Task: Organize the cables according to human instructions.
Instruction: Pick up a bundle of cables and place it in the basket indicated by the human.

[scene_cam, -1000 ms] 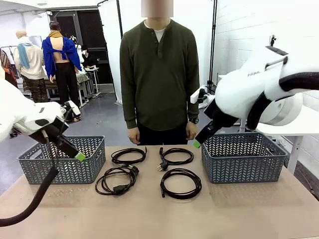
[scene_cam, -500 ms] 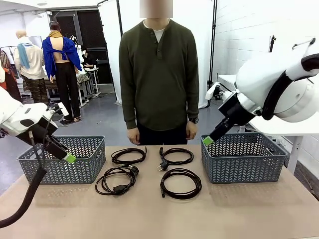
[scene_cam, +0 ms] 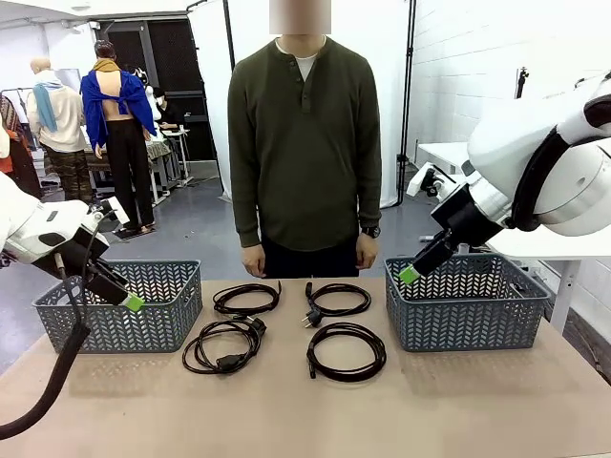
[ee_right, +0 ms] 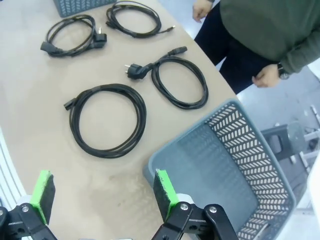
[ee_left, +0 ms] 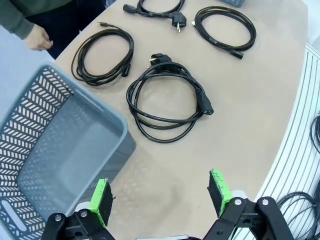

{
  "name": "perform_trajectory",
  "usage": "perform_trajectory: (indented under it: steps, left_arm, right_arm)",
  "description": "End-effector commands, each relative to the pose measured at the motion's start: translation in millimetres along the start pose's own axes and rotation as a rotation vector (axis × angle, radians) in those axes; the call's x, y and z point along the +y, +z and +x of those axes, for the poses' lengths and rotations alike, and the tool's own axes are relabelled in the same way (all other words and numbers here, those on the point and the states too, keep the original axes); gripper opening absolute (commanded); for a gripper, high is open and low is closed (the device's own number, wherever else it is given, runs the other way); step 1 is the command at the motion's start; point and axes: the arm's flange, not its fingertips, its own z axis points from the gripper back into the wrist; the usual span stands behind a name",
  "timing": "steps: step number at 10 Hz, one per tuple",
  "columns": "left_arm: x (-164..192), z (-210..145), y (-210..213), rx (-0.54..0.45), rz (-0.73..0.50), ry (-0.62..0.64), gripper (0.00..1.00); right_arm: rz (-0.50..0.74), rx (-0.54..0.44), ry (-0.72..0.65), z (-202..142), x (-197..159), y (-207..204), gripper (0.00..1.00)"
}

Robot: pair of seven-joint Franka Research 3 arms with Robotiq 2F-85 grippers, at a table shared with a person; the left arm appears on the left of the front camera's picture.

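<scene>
While both hang wide open and empty, left gripper (ee_left: 161, 192) and right gripper (ee_right: 103, 191) hover over tan table (scene_cam: 286, 420); 4 cables (ee_left: 204, 101) between 2 grey baskets (scene_cam: 115, 324), person (scene_cam: 305, 143) behind.

Tan table (scene_cam: 286, 420), four coiled black cables (scene_cam: 229, 362) centred, left basket (scene_cam: 115, 326), right basket (scene_cam: 468, 322)

- I see a tan table (scene_cam: 305, 410).
- 2 grey lattice baskets on the table: left basket (scene_cam: 143, 329) at its left end, right basket (scene_cam: 468, 320) at its right end.
- White brick wall (scene_cam: 458, 57) beyond the table.
</scene>
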Motion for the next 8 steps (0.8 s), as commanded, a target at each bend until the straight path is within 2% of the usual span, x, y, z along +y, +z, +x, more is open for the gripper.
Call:
perform_trajectory:
  steps: [1, 8]
  left_arm:
    - [-0.7, -0.1, 2.1, -0.003, -0.011, 0.005, 1.00]
    - [-0.7, -0.1, 2.1, -0.003, -0.011, 0.005, 1.00]
  right_arm:
    - [0.002, -0.006, -0.001, 0.9, 0.1, 1.4, 1.00]
    - [0.002, -0.006, -0.001, 0.9, 0.1, 1.4, 1.00]
